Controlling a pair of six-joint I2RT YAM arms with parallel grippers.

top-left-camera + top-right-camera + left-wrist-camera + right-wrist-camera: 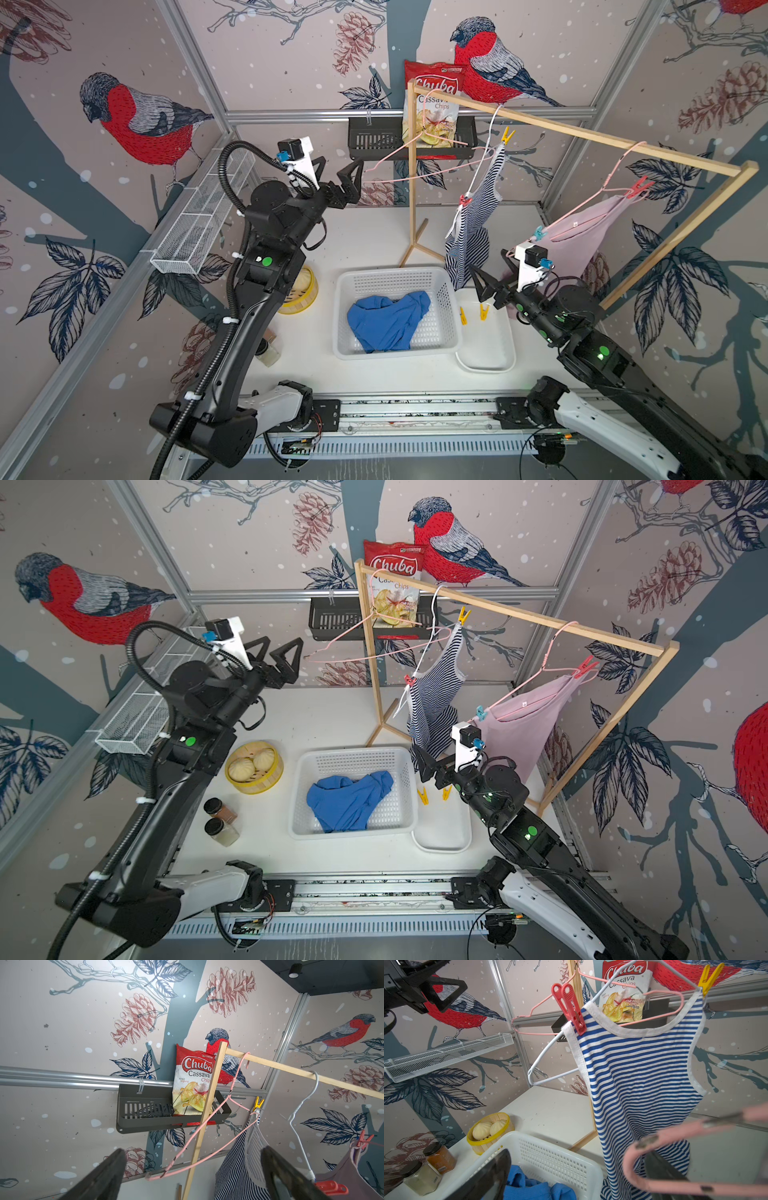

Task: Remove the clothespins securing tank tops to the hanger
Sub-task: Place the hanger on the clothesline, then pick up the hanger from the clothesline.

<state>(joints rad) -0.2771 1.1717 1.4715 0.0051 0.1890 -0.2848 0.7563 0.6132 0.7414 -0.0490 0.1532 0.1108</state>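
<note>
Your left tool (277,648) gapes wide and empty beside the bare pink wire hanger (357,658). Your right tool (482,284) is equally wide and holds nothing. At its 12 o'clock hangs the striped fabric tank top (473,216), pinned by a yellow plastic clothespin (507,136) and a red clothespin (465,200). At 3 o'clock of that, the mauve tank top (582,237) carries a red-pink clothespin (640,185) and a teal clothespin (539,234). Two loose yellow clothespins (463,316) (483,311) lie in the white tray (486,345).

Enclosure walls (291,62) carry bullfinch-and-pinecone wallpaper and are framed by aluminium profiles (291,116). The tabletop (365,232) is white. A black slotted shelf (374,141) is mounted on the rear wall, and a white wire-mesh shelf (199,224) on a side wall.
</note>
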